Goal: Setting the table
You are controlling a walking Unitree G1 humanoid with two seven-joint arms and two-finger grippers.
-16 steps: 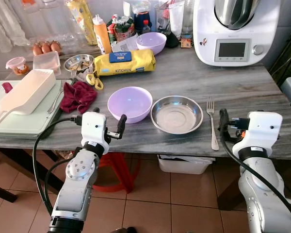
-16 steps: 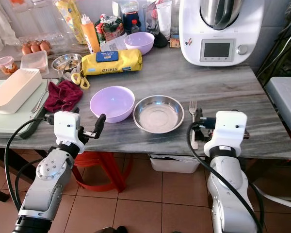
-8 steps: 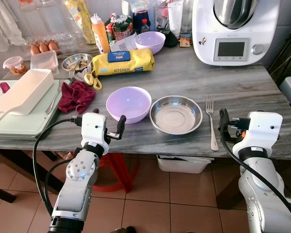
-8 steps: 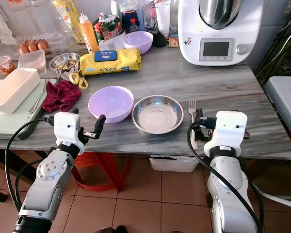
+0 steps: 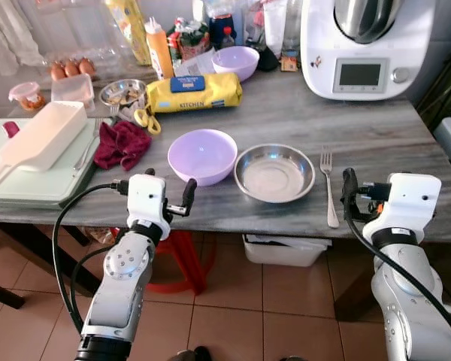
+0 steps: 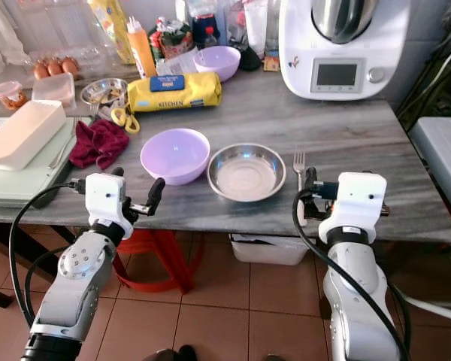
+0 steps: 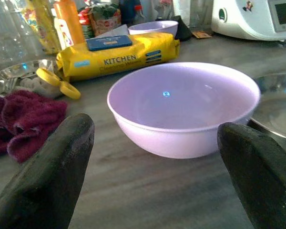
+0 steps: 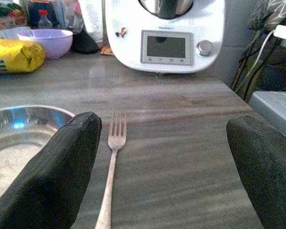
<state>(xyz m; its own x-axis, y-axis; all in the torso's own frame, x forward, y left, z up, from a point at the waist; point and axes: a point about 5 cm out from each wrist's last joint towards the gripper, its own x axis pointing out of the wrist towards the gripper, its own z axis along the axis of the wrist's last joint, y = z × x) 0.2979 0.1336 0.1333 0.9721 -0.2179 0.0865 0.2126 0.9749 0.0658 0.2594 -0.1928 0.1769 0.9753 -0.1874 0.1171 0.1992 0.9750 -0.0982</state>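
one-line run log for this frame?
left gripper: open, short of purple bowl | right gripper: open, near fork | steel bowl: between bowl and fork

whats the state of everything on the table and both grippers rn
near purple bowl: upright, empty
steel bowl: upright, empty, beside the purple bowl
fork: lying flat, tines away from the robot
far purple bowl: upright
red cloth: crumpled
yellow kitchen pack: lying on its side, closed
left gripper: open, empty, facing the near purple bowl
right gripper: open, empty, at the table edge by the fork
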